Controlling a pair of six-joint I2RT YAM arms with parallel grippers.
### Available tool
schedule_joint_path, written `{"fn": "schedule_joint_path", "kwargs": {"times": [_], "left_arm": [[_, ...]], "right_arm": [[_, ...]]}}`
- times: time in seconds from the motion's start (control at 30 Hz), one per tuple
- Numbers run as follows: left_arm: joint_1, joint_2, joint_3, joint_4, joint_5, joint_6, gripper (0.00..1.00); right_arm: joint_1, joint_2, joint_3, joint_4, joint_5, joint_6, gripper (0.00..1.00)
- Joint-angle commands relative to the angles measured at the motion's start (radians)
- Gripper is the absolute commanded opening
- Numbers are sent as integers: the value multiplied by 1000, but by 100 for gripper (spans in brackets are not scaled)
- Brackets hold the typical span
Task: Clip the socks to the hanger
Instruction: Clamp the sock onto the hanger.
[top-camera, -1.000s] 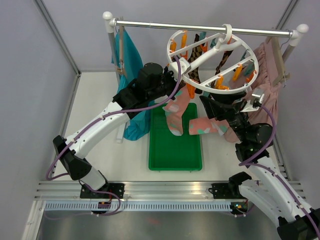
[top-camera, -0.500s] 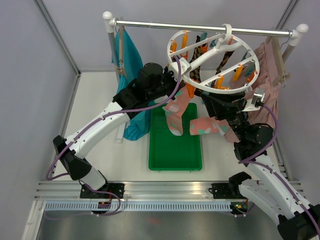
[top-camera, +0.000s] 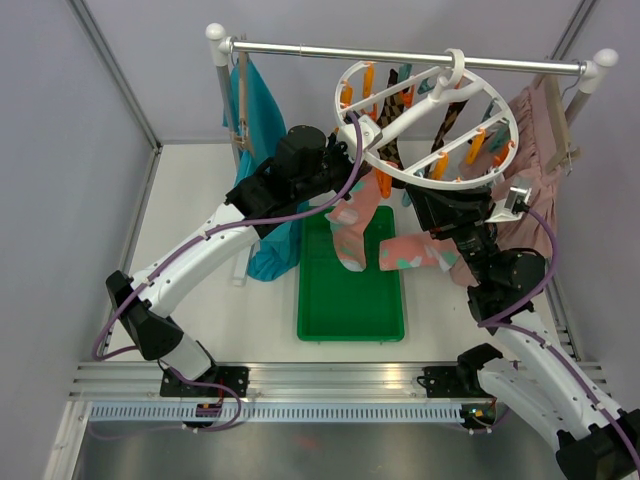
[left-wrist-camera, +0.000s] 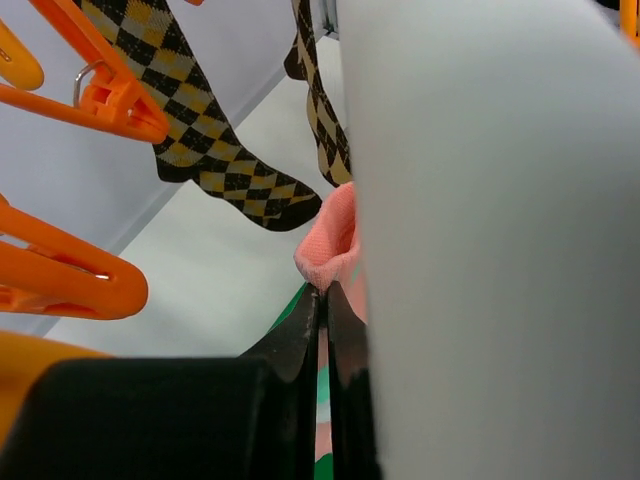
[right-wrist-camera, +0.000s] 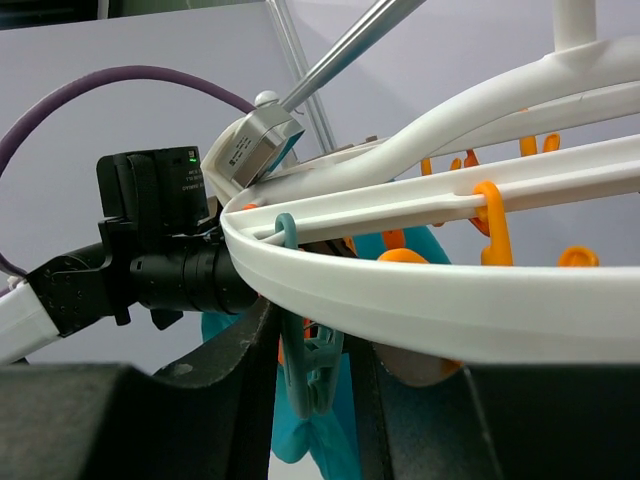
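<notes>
The white ring hanger (top-camera: 428, 122) hangs by its hook from the rail, with orange and teal clips and argyle socks (top-camera: 392, 140) clipped on. My left gripper (top-camera: 352, 192) is shut on the cuff of a pink sock (top-camera: 350, 235) just below the ring's left rim. In the left wrist view the pink sock (left-wrist-camera: 330, 245) is pinched at the left gripper (left-wrist-camera: 325, 292), beside the hanger (left-wrist-camera: 480, 230) and argyle socks (left-wrist-camera: 215, 150). My right gripper (right-wrist-camera: 312, 345) stands under the hanger (right-wrist-camera: 450, 300), its jaws narrowed on either side of a teal clip (right-wrist-camera: 310, 375) with thin gaps.
A green tray (top-camera: 350, 305) lies below the socks. A second pink sock with mint patches (top-camera: 410, 250) lies by my right arm. A teal garment (top-camera: 255, 110) hangs at the rail's left end and a pink skirt (top-camera: 540, 150) at its right. Orange clips (left-wrist-camera: 95, 95) hang close.
The right jaws have narrowed around the teal clip and the right wrist has edged up under the ring. The left arm and its sock have stayed put.
</notes>
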Motion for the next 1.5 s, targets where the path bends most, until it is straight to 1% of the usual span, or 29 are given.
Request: {"fn": "schedule_joint_path", "kwargs": {"times": [0.0, 0.03, 0.07, 0.1, 0.2, 0.4, 0.5, 0.67, 0.8, 0.9, 0.97, 1.13, 1.47], "left_arm": [[-7, -8, 22, 31, -9, 13, 2], [-7, -16, 16, 36, -9, 8, 2], [-7, -22, -4, 40, -11, 3, 2], [-7, -29, -16, 51, -11, -7, 2], [-7, -66, -77, 79, -8, -36, 2], [-7, -153, -188, 148, 43, -99, 2], [-7, -199, -244, 206, 90, -127, 2], [-7, -249, -309, 297, 172, -165, 2], [-7, -246, -311, 317, 184, -213, 2], [-8, -237, -312, 330, 184, -234, 2], [-10, -223, -311, 333, 180, -240, 2], [-11, -209, -320, 355, 170, -247, 2], [-10, -194, -307, 358, 152, -230, 2]], "right_arm": [[7, -12, 9, 1, 37, 5, 13], [8, -9, 12, -16, 42, 5, 9], [9, -8, 16, -25, 43, 5, 2], [10, -6, 24, -31, 43, 5, 0], [15, -8, 43, -79, 56, -2, 0], [19, -2, 115, -239, 118, -37, 0], [25, 31, 164, -338, 149, -60, 0], [51, 75, 259, -444, 207, -85, 0], [99, 121, 323, -555, 342, -140, 0], [136, 152, 358, -598, 405, -162, 0], [151, 176, 386, -623, 416, -174, 0], [186, 186, 382, -600, 433, -208, 0], [205, 192, 366, -551, 392, -231, 0]]}}
